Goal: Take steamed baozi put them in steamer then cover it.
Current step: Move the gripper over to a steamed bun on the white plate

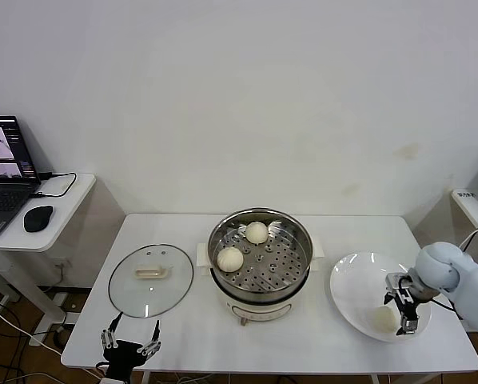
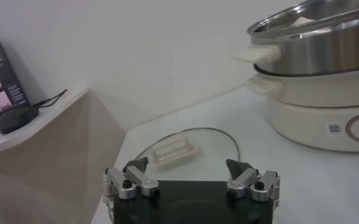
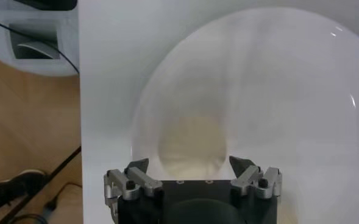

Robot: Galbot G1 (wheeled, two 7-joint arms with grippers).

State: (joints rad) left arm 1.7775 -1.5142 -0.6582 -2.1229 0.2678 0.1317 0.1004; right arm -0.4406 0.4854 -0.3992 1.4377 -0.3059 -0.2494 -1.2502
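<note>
Right gripper (image 1: 406, 310) over plate (image 1: 351, 280), fingers apart around bun (image 1: 383, 319), not clamped. Two buns in steamer (image 1: 291, 240). Left gripper (image 1: 130, 339) parked near lid (image 1: 151, 280), fingers apart.

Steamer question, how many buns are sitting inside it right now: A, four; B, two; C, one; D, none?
B: on the perforated tray of the steamer lie two buns, one at the back and one on the robot's left side; another bun is on the white plate under the right pincer.
</note>
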